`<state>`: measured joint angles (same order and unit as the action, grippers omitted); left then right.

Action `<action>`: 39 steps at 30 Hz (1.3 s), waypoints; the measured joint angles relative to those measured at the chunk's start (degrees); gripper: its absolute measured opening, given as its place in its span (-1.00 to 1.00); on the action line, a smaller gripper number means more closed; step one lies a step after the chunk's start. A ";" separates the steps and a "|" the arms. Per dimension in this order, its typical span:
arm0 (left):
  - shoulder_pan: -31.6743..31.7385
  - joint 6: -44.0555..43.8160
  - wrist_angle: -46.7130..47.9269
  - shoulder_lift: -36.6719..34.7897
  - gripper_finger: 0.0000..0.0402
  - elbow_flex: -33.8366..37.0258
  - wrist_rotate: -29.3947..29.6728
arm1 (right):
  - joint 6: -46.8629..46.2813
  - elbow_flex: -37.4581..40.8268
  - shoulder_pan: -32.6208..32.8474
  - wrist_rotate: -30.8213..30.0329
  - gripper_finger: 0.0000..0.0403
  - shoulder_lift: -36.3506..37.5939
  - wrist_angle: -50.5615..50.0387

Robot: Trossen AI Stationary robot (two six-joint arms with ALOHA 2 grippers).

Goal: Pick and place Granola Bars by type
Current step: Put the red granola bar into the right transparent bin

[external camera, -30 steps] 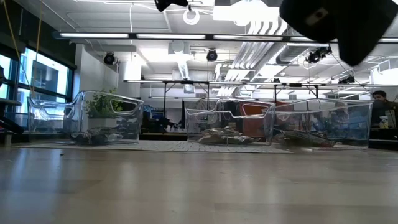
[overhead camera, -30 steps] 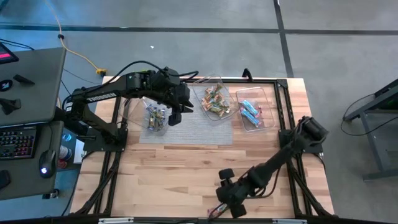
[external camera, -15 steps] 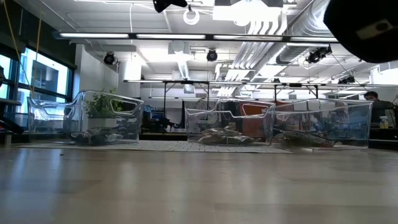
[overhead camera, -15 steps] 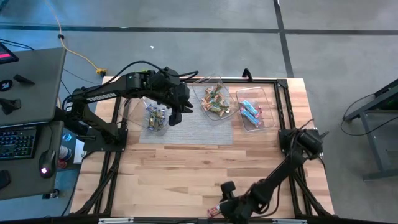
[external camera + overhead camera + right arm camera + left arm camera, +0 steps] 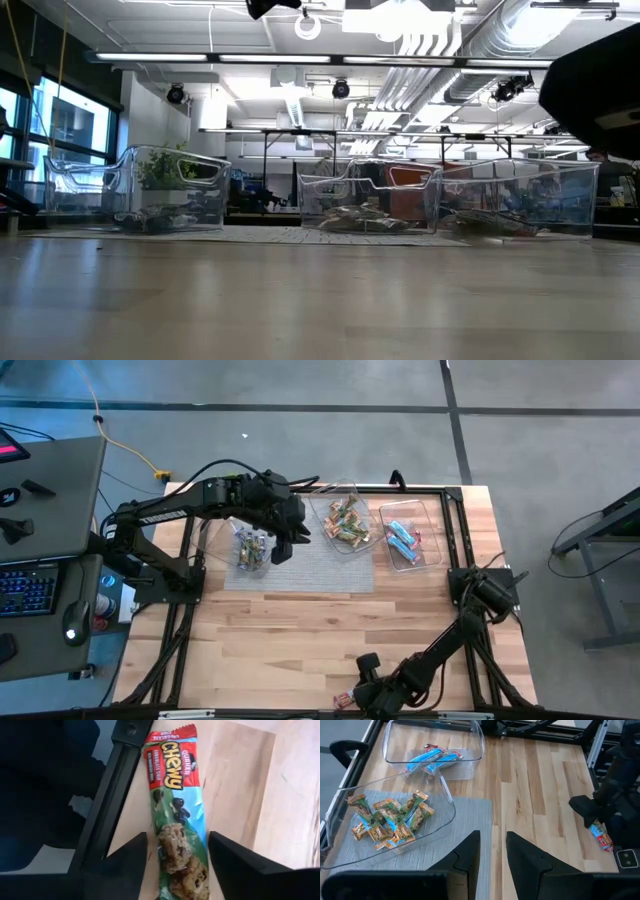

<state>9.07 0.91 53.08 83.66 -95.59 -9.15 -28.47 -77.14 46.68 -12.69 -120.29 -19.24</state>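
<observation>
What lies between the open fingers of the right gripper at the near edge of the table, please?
A Chewy granola bar lies flat on the wood between the right gripper's open fingers, as the right wrist view shows.

Right tool (image 5: 175, 855) open, left (image 5: 492, 852) ajar

red-teal granola bar (image 5: 177, 815), grey mat (image 5: 320, 568)

A: Where do the tubs stand?
B: Three sit in a row at the far side of the bench (image 5: 300, 630): the left tub (image 5: 251, 548) and middle tub (image 5: 343, 520) on a mat (image 5: 320, 572), the right tub (image 5: 410, 536) beside it, each with bars inside.
A: And the stray bar (image 5: 177, 815)?
B: At the near edge, between the right pincer's (image 5: 177, 865) fingers; the left pincer (image 5: 281, 547) hangs between the left and middle tubs.
</observation>
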 joint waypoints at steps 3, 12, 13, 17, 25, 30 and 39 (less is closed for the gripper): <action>-0.42 0.16 -0.15 0.00 -0.56 0.00 -0.18 | -0.95 0.00 -0.14 0.85 -0.28 0.00 -0.32; -2.82 0.27 -0.17 0.00 -0.56 0.00 0.30 | -2.84 0.02 -0.11 0.96 -0.77 0.10 0.30; -3.26 0.15 -0.17 0.00 -0.56 0.00 0.30 | -2.99 0.05 -0.11 1.08 -0.77 0.31 0.26; -3.73 0.28 -0.17 0.00 -0.56 0.00 0.92 | -2.93 0.40 -0.11 1.81 -0.70 2.32 -1.39; -3.88 0.30 -0.09 0.00 -0.56 0.00 2.14 | -3.26 0.28 -0.30 -8.65 -0.78 12.28 -15.12; -3.86 0.73 0.26 0.00 -0.56 0.00 2.69 | -9.09 0.17 -0.81 -16.95 -0.81 20.10 -28.28; -3.86 2.27 5.16 0.00 -0.56 0.00 3.69 | -17.92 0.20 -4.12 -26.93 -0.76 29.20 -54.52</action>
<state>5.21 3.18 58.24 83.66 -95.59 -5.46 -46.39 -76.95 42.56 -39.62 -91.08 -73.76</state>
